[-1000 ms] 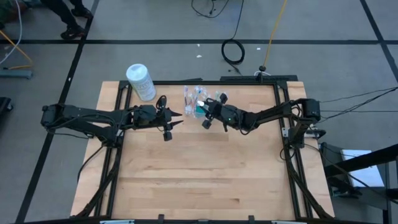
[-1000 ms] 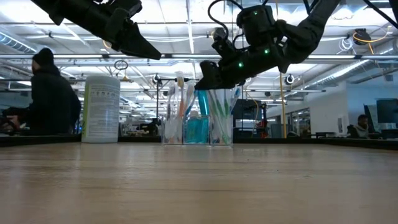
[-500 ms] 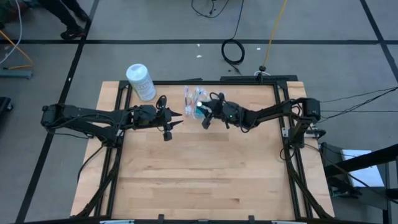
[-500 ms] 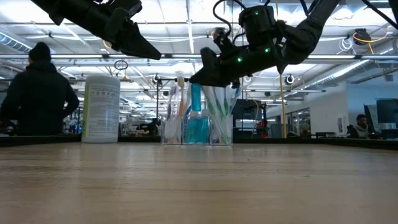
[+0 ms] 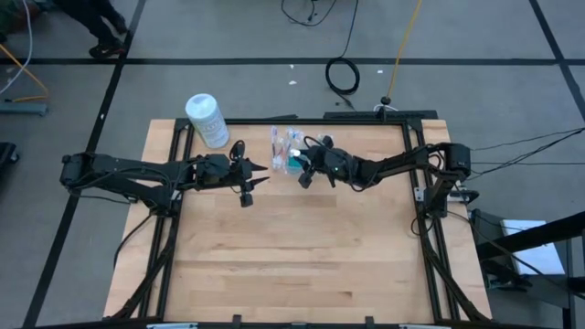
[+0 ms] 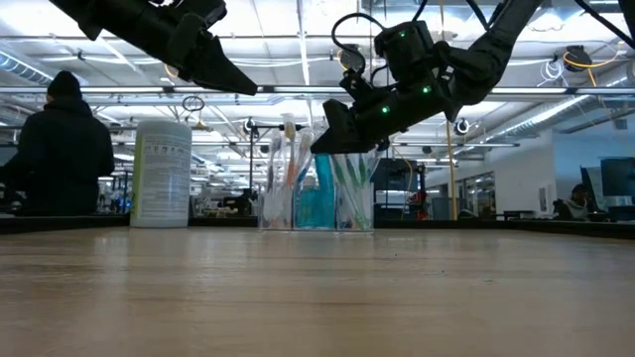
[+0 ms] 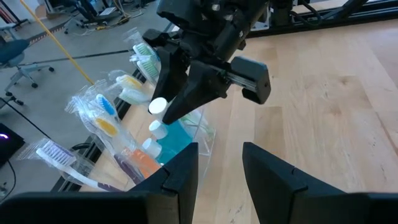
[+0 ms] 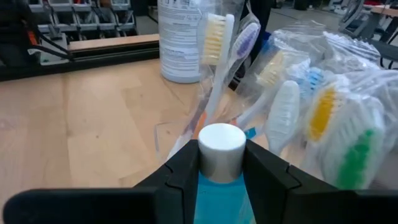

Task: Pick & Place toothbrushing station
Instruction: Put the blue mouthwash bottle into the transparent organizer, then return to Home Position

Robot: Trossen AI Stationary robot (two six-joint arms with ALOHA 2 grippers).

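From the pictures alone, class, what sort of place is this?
Probably a robotics lab or workshop: a wooden table in a black frame, two arms, cables on the floor, and a person at workstations behind.

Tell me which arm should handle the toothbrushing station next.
Right. The right gripper is already over the toothbrushing station, fingers around a blue tube's white cap; the left gripper waits open beside it.

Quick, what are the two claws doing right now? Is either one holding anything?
Left gripper: open, holding nothing, hovering beside the toothbrushing station.
Right gripper: part open around the white-capped blue tube standing in the station.
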